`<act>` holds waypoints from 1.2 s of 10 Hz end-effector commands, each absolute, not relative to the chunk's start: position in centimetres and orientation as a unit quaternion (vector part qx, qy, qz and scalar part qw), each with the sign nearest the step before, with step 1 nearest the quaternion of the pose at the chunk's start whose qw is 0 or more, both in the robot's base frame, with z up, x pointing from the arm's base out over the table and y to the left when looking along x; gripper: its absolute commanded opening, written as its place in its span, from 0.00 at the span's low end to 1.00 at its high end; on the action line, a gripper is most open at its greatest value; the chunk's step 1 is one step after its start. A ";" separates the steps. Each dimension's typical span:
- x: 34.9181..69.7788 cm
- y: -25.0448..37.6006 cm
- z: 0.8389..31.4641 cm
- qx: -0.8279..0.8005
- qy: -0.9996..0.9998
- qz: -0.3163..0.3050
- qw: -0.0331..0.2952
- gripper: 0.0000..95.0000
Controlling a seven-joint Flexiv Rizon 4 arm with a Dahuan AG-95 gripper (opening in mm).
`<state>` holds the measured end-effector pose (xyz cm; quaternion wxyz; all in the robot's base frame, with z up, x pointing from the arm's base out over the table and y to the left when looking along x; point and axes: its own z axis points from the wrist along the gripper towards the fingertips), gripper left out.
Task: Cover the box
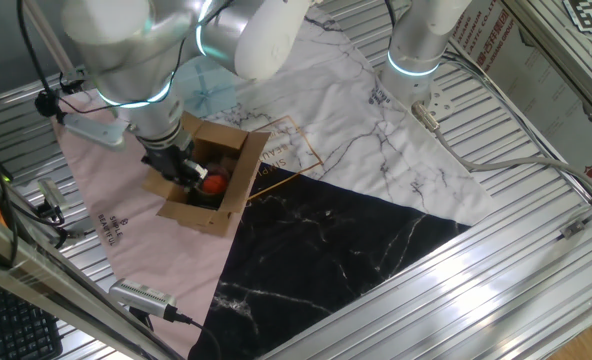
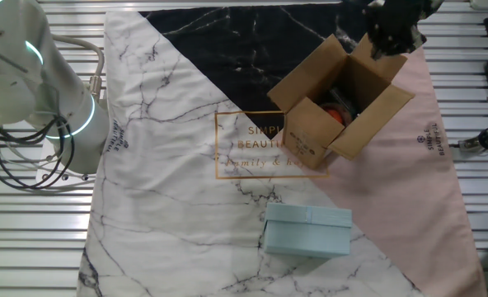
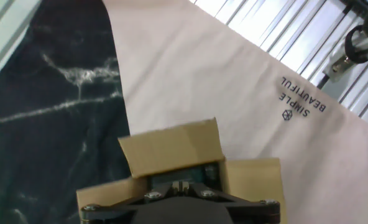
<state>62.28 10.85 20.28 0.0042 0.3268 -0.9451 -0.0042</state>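
directly beneath the fingers (image 1: 188, 168), the box (image 1: 211, 180), flaps open; fingers' grip state impossible to tell

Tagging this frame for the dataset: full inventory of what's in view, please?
box: 1, brown cardboard, flaps open, on the cloth where pink meets white marble.
orange-red object: 1, inside the box; what it is cannot be told.
cloth: 1, white marble, black marble and pink panels, printed text, spread over the table.
light blue case: 1, shut, on the white marble part.
table: 1, ribbed metal slats.
power strip: 1, white, by the second arm's base.
second robot arm: 1, white with a cyan ring, idle at the edge.
gripper: 1, black, at the box's opening; jaw state cannot be told.
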 end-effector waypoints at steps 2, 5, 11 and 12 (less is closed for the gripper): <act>63.1 11.6 20.5 0.321 -0.947 -0.007 -0.014 0.00; 63.5 12.2 20.2 0.316 -0.948 -0.012 -0.025 0.00; 63.5 12.6 19.9 0.315 -0.948 -0.015 -0.034 0.00; 63.5 12.6 20.0 0.313 -0.949 -0.018 -0.036 0.00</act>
